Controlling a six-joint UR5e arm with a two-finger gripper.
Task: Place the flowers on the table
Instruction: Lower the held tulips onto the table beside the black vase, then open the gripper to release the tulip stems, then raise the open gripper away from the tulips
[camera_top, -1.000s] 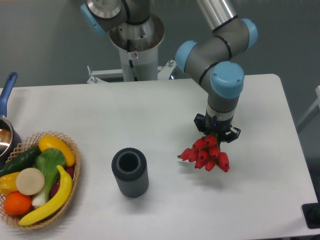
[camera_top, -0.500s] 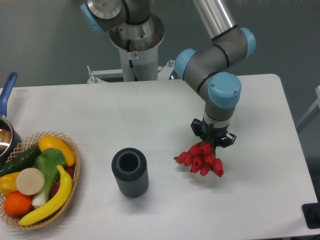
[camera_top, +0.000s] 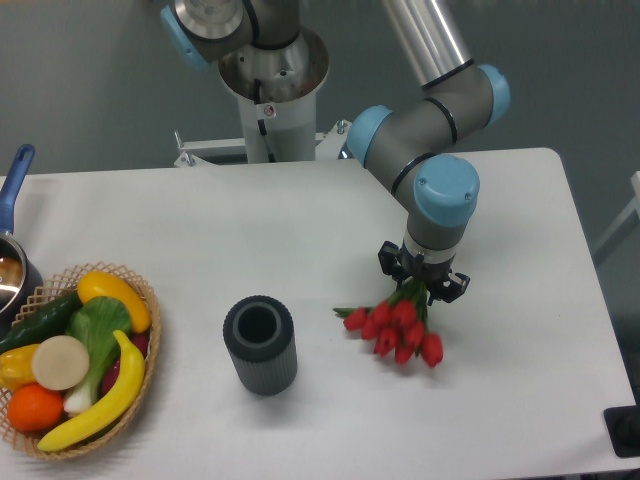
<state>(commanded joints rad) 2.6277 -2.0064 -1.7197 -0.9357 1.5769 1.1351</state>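
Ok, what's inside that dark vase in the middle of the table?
Nothing shows inside the vase: its open mouth is just dark, and the bottom is hidden in shadow. The flowers are outside it, to its right, under the pincer.

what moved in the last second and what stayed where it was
The gripper, holding the flowers, drifted a little left and toward the camera, taking the red buds with it. The flowers are just being let go. The vase, basket and pot on the table stayed put.
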